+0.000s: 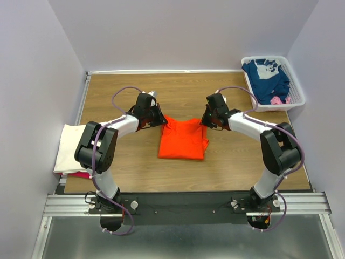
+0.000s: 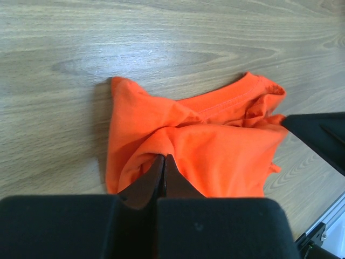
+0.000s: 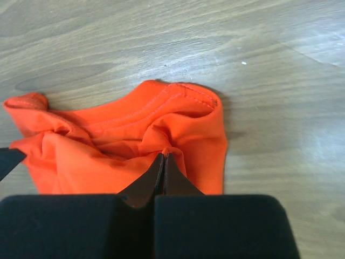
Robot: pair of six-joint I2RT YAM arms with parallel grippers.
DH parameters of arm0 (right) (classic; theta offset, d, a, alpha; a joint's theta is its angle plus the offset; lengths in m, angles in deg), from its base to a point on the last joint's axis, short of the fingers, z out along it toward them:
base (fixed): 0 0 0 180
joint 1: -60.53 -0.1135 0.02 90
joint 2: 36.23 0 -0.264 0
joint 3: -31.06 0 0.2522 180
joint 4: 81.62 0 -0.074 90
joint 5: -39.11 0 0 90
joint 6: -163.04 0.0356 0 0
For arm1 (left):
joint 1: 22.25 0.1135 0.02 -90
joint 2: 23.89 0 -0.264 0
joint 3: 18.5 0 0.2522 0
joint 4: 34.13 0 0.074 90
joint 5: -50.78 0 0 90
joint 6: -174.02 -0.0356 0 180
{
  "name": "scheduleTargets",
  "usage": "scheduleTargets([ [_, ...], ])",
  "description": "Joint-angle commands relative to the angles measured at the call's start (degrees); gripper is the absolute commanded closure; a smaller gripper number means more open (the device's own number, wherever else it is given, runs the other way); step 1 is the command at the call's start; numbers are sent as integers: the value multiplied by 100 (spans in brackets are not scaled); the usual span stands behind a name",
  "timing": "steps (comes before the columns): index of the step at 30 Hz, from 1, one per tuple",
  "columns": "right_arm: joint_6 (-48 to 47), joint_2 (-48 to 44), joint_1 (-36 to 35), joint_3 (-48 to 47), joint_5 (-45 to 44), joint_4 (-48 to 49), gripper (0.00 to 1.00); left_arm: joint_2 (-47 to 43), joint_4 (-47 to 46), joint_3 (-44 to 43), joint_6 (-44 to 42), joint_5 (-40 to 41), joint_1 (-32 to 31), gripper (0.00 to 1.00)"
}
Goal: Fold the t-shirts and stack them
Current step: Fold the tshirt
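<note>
Where basket [image 1: 280, 107] sits, navy t-shirt [image 1: 267, 78] fills it.

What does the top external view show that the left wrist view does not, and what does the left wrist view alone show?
Only the top external view shows the white basket at the far right corner with a navy t-shirt in it, and the cream-white t-shirt at the table's left edge lying over a magenta t-shirt.

Only the left wrist view shows the stitched seam of the orange t-shirt and the cloth bunched at the left gripper.

Both show the orange t-shirt on the wooden table, pinched by the shut left gripper, with the right gripper at its other corner.
</note>
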State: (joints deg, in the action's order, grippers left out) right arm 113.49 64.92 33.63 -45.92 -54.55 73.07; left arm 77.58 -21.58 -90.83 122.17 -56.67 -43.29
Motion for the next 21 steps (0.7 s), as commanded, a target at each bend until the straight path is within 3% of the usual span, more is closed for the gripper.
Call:
scheduleTargets([
  [1, -116, -621, 26, 239, -574, 57, 100, -277, -125, 56, -150, -162, 117, 100],
  [8, -107, -640, 97, 451, -847, 4, 100, -251, -186, 21, -194, -285, 355, 100],
  [19, -221, 89, 369, 30, -891, 4, 100, 645, -388, -796, -194, -654, 399, 100],
  [21, -274, 177, 431, -67, -865, 4, 96, 725, -432, -875, -229, -829, 477, 93],
])
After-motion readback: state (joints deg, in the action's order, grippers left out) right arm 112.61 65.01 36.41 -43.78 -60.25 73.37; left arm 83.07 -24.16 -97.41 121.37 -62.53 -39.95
